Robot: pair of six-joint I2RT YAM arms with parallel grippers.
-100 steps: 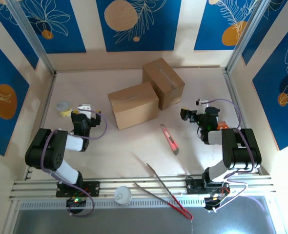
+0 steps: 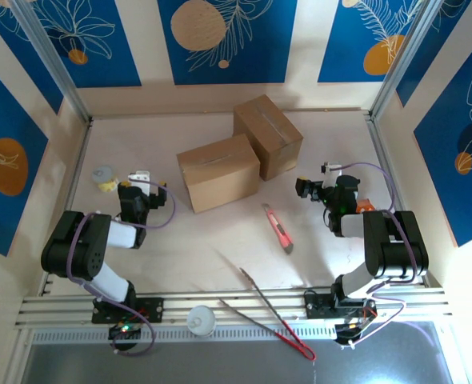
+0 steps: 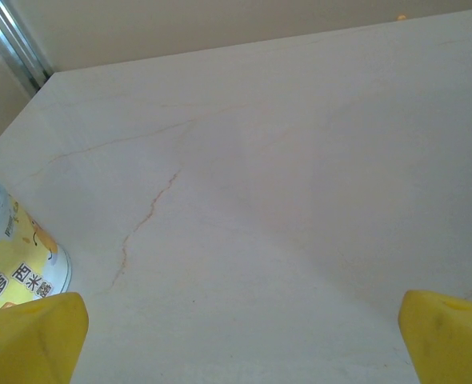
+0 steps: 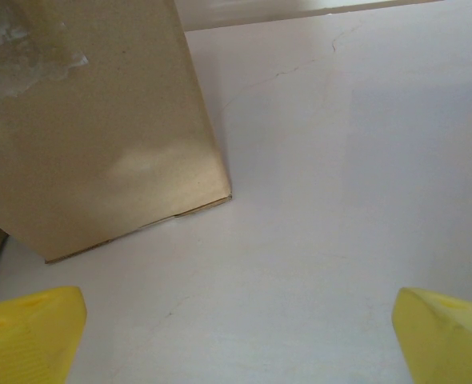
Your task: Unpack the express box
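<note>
Nothing has shifted over the last half second. Both arms sit where they were and every item lies as before, so the unpacking has not begun.

Your left gripper [image 2: 142,177] rests low over the table. Its yellow fingertips [image 3: 32,340] are spread wide with nothing between them. A small yellow-labelled tub [image 3: 16,264] stands just outside the finger on the left of its wrist view.

Ahead and to that gripper's right stand the two express boxes. The nearer cardboard box [image 2: 218,172] is close against the farther cardboard box [image 2: 268,136], and both tops look closed.

A red box cutter [image 2: 278,227] lies on the table between the nearer cardboard box and your right gripper [image 2: 306,189], a little back toward the bases.

The right gripper is likewise spread wide and empty. In its wrist view a cardboard wall rises ahead of its left finger, apart from it.

With both tops shut, I judge the box cutter is your first pick.
</note>
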